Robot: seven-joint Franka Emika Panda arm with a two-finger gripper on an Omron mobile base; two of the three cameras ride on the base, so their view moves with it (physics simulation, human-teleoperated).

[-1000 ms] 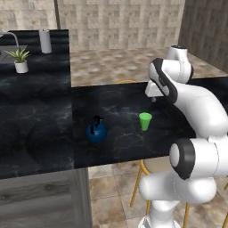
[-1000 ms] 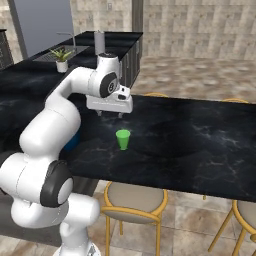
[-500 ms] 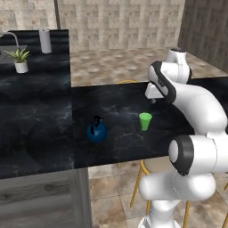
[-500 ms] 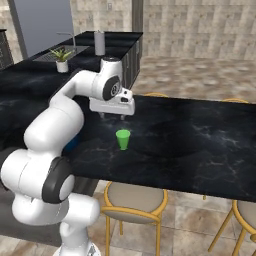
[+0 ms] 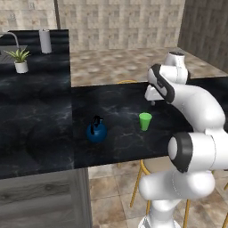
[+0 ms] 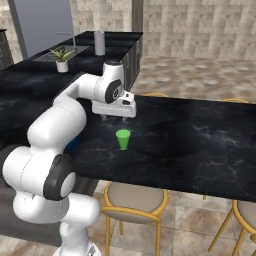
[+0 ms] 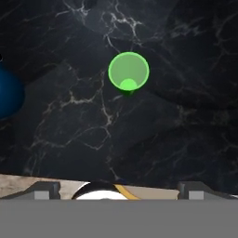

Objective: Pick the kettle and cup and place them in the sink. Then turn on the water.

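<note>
The green cup (image 5: 145, 121) stands upright on the black marble counter (image 5: 120, 95), and the dark-blue kettle (image 5: 96, 131) with its black handle stands to its left. My gripper (image 5: 153, 102) hangs open above the counter, just behind the cup and apart from it. From the right base, the gripper (image 6: 113, 118) is above and left of the cup (image 6: 123, 139), and my arm hides most of the kettle (image 6: 75, 144). The hand view looks down into the cup (image 7: 128, 72), with the kettle (image 7: 8, 95) at the left edge. The sink (image 6: 52, 56) lies far off.
A potted plant (image 5: 20, 60) and a grey cylinder (image 5: 44, 41) stand by the sink's faucet (image 5: 12, 38) on the far counter. Yellow-framed stools (image 6: 132, 197) stand under the counter's near edge. A second counter section (image 5: 31, 116) runs along the left.
The hand has moved a little lower and closer to the cup. Cup and kettle have not moved, and the jaws stay open.
</note>
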